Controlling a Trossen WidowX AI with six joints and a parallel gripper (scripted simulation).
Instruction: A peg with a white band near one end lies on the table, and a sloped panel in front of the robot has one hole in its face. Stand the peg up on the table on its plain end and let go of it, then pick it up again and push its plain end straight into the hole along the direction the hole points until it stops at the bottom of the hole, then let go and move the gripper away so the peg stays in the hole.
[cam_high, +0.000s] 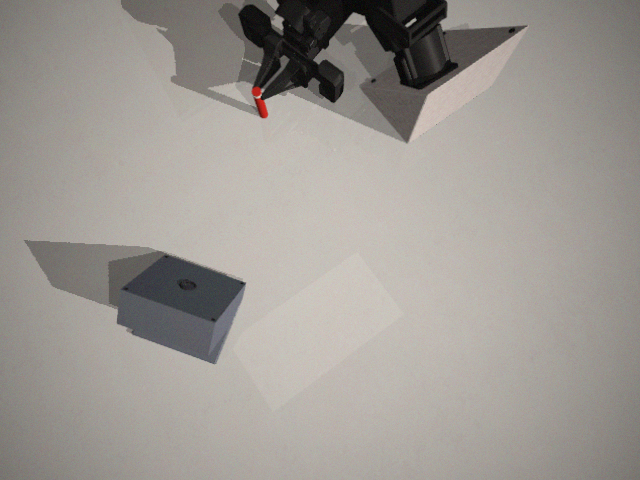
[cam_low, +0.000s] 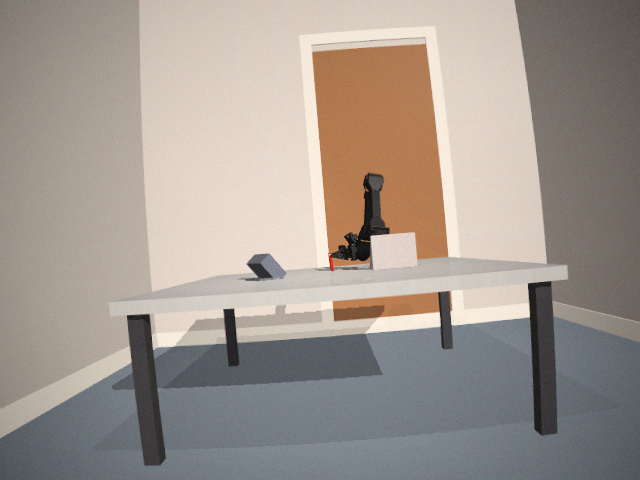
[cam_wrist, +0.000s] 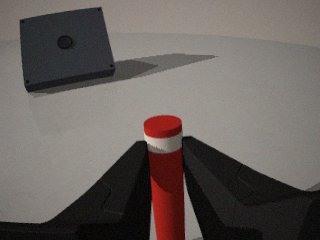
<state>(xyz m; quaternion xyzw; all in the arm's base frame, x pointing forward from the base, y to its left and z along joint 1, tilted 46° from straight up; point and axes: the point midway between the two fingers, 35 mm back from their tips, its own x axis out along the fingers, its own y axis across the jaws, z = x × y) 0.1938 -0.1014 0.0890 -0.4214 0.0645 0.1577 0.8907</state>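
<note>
My gripper is closed down to a narrow gap, with the red peg pinched between its two fingers. I have the peg near its banded end: the white band sits right by my fingertips, and the red cap end rises just above them. The peg stands close to upright below my grip, plain end down at the tabletop; whether that end truly touches, I cannot tell. Near my gripper, on the side toward my arm's mount, is a pale wedge-shaped block, with a black cylindrical part of my arm over its upper side. Well apart from my gripper, out ahead and off to the left in my wrist view, the blue-grey sloped panel tilts its face up, its one round hole near the middle and small dark dots at the corners. Farthest off, behind my arm in the exterior view, an orange-brown door stands in a white frame.
</note>
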